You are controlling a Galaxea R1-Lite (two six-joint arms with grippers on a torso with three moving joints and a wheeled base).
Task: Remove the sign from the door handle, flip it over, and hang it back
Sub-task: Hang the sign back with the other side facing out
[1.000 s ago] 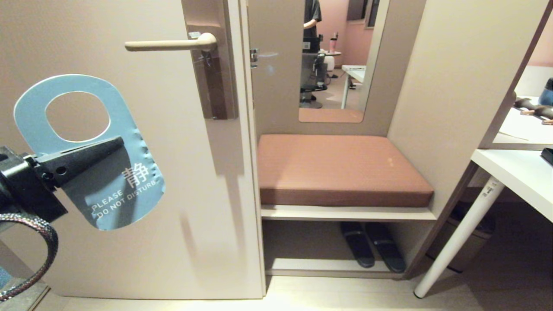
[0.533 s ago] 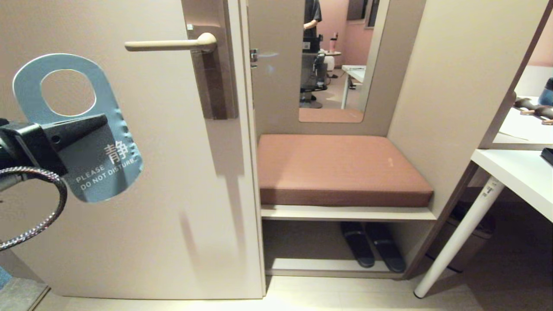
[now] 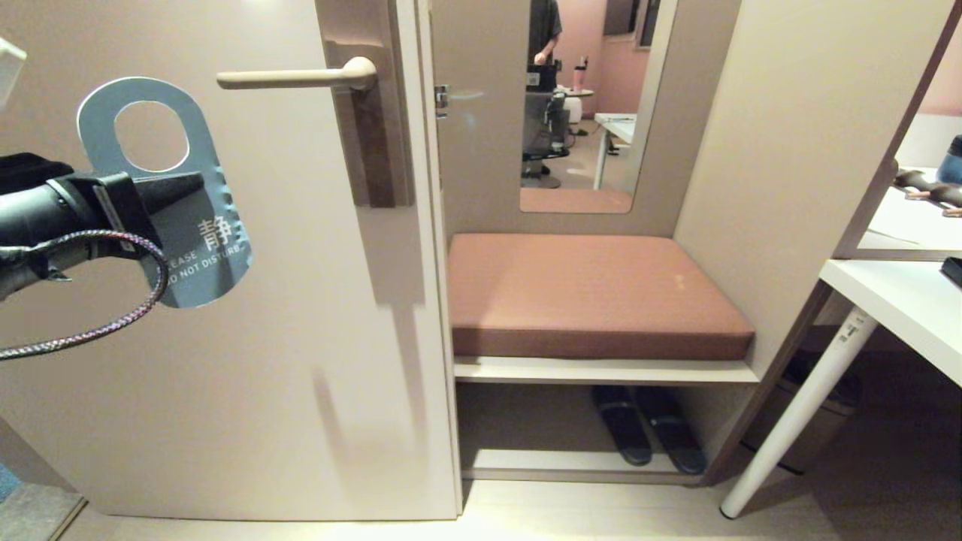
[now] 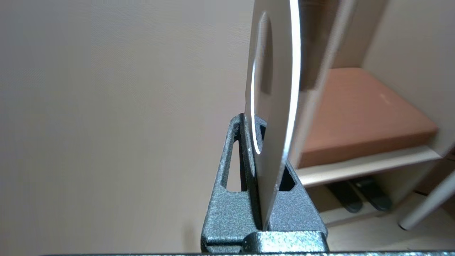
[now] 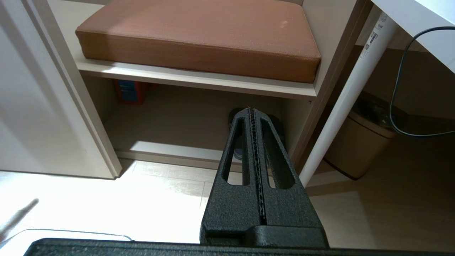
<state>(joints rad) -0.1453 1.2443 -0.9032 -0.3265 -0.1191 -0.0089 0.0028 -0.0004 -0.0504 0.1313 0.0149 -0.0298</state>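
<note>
**Sign off the handle, held beside it; rehanging not yet done**

The sign is off the handle and is held in front of the door, to the left of the handle's free end and a little below it, clear of the lever. It is pinched across its middle by the left gripper, the hole end up, nearly level with the handle. The printed "DO NOT DISTURB" face is turned toward the head camera; whether this is the flipped side cannot be told. Judged from this, removal is finished and hanging remains: the hole has yet to be slipped over the lever's tip.

In the left wrist view the sign is seen edge-on, clamped between the two fingers, so the grip is confirmed there, but neither handle nor print is shown. Those are given only by the head view. The right gripper, pressed together and empty, appears only in its own wrist view, low, well right of the handle, near the cushion.
</note>
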